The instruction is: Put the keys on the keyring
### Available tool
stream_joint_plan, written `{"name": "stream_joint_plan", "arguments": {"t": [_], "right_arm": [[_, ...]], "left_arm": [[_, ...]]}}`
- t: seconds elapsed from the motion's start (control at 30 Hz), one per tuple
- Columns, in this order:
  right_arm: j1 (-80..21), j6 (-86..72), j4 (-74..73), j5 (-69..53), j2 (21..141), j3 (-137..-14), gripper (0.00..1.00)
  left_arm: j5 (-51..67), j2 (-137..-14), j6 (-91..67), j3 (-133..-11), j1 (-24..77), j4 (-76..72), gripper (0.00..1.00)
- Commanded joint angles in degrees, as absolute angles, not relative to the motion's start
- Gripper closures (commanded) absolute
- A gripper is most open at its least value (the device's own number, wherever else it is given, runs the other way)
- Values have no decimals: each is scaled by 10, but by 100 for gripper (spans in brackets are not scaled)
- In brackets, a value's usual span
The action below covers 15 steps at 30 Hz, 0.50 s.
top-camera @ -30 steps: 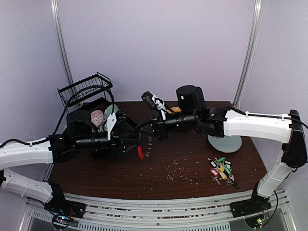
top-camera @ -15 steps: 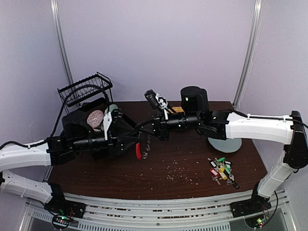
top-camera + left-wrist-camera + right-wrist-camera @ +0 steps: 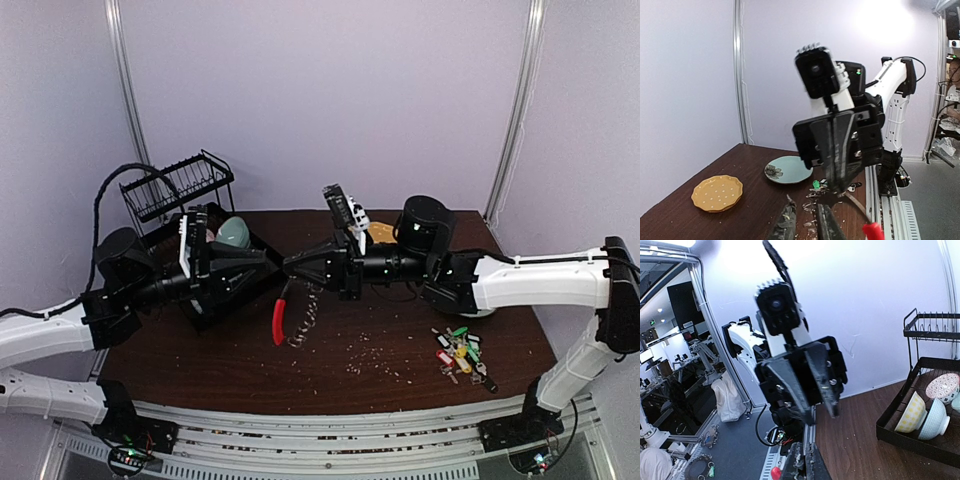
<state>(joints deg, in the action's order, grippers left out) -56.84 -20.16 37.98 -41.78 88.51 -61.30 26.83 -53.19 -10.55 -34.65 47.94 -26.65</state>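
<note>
The right claw is pinched tight on the keyring, which dangles straight below its tips, red arc and silver loops hanging down. The left claw sits nose to nose with it, jaws just a slim gap apart. The keys lie heaped on the table, well in front of the right claw.

Above the table's centre the left gripper and right gripper meet nose to nose, keyring dangling beneath; the front lies open, rack walls left rear, keys litter right front.
</note>
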Motion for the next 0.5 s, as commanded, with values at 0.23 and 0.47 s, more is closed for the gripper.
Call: {"name": "stream_joint_plan", "arguments": {"t": [0.23, 0.47], "right_arm": [[-583, -221, 466, -376, 863, -598, 100], [-583, -216, 473, -360, 871, -599, 100]], "left_arm": [[366, -618, -170, -331, 485, -431, 70], [342, -617, -191, -305, 490, -514, 68]]}}
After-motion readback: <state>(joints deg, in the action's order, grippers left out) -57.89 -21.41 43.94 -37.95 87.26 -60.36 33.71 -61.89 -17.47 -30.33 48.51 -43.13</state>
